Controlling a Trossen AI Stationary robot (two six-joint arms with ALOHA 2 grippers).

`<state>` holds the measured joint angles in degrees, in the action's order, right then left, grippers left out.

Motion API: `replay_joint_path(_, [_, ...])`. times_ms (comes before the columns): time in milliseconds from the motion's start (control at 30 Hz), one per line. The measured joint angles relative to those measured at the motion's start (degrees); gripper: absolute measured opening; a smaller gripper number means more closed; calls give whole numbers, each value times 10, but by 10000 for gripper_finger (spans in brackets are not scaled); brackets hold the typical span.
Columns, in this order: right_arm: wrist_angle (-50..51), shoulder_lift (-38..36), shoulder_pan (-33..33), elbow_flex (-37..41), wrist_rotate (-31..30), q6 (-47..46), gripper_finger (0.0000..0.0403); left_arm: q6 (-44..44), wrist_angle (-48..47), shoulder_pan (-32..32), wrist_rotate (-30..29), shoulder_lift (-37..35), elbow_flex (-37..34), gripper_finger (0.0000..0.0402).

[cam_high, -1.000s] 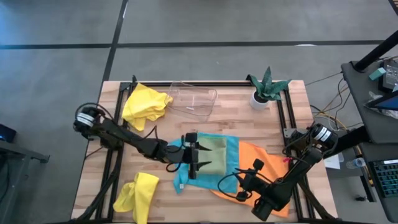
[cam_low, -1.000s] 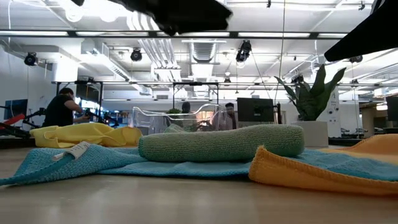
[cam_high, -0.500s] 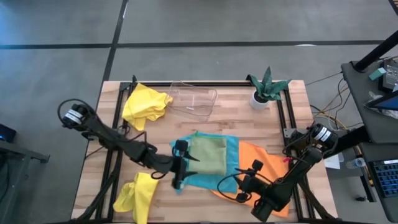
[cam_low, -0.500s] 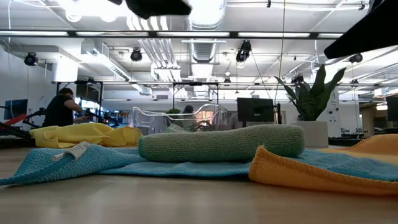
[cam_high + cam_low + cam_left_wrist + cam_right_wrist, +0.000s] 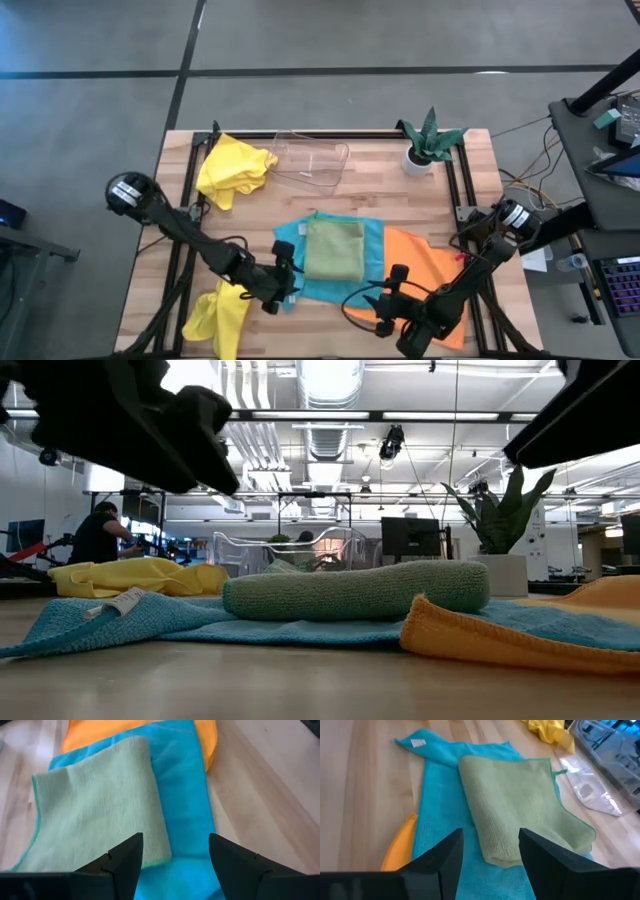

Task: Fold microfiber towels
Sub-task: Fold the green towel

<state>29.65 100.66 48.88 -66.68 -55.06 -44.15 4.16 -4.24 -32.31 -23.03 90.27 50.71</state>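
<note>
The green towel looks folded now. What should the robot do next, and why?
Probably reach for the turquoise towel next: the folded green towel lies on it, and both the left gripper and right gripper are open and empty beside the pile.

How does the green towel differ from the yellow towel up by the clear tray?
The green towel is folded into a neat flat rectangle; the yellow towel is bunched and crumpled. The green towel lies on top of the turquoise towel mid-table; the yellow towel sits directly on the table near the far left corner, beside the clear tray. Both are plain-coloured cloths.
</note>
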Motion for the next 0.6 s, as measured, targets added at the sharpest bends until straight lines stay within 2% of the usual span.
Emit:
replay_joint_path(367, [-15, 12, -12, 1, 2, 62, 184, -4, 48, 3, -32, 65, 0, 210])
replay_joint_path(500, [-45, 31, -18, 1, 12, 109, 206, -4, 53, 8, -32, 81, 1, 210])
replay_joint_path(600, [-55, 37, -27, 1, 25, 108, 232, -3, 53, 12, -31, 87, 7, 210])
